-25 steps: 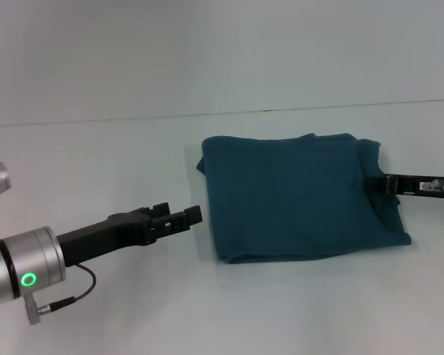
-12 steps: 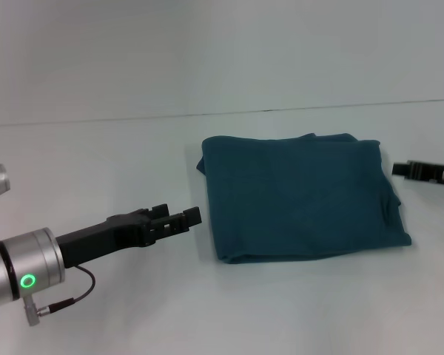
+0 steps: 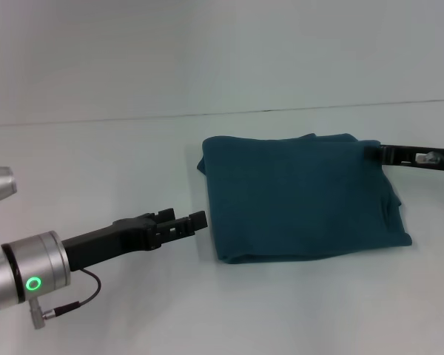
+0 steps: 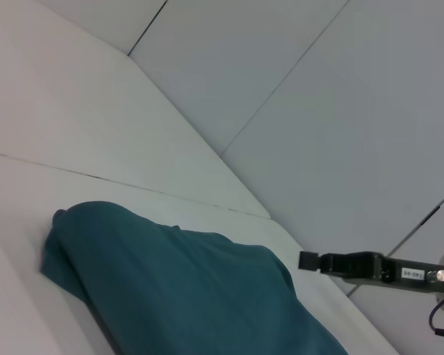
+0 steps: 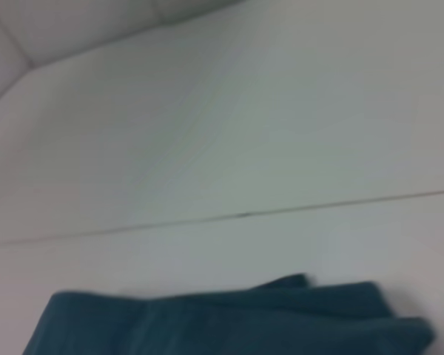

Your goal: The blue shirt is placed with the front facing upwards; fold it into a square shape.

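Blue shirt [image 3: 303, 196] lies folded; left end effector [image 3: 185, 222] level beside it, right end effector [image 3: 381, 153] at its corner; left grip open, right grip state unclear.

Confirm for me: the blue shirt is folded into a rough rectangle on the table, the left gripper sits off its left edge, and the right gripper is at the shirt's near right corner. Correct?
Not quite. The right gripper is at the far right corner of the blue shirt, not the near one, as the head view shows. The rest holds: the shirt lies folded on the table, and the left gripper sits just off its left edge.
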Controlling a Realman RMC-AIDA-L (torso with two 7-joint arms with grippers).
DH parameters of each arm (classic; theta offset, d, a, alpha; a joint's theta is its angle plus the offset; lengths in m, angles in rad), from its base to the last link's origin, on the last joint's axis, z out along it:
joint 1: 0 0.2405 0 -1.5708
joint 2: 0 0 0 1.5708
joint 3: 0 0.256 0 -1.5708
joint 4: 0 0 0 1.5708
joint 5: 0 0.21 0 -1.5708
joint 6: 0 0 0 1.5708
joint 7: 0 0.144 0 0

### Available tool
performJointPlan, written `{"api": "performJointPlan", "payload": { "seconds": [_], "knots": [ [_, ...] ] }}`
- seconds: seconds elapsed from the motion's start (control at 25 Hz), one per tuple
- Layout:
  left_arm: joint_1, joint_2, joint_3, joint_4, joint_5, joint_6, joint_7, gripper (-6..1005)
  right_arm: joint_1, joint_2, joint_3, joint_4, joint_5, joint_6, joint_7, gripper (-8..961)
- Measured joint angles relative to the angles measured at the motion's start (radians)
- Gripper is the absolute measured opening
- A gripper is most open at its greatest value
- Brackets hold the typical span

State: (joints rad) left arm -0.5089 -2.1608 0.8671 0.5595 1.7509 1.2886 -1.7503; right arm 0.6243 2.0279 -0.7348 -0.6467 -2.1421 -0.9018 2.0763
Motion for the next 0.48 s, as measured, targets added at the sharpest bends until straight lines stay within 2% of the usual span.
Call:
{"api": "performJointPlan", "payload": {
  "seconds": [0.16, 0.48],
  "knots": [
    [-0.002, 0.0, -0.002, 0.0, 0.0, 0.001, 0.0, 964, 0.019, 0.001, -0.023, 0.031, -0.038, 0.04, 0.0, 25],
    [-0.005, 0.0, 0.0, -0.001, -0.001, 0.001, 0.0, 964, 0.046, 0.023, -0.024, 0.085, -0.133, 0.196, 0.002, 33]
  ]
}}
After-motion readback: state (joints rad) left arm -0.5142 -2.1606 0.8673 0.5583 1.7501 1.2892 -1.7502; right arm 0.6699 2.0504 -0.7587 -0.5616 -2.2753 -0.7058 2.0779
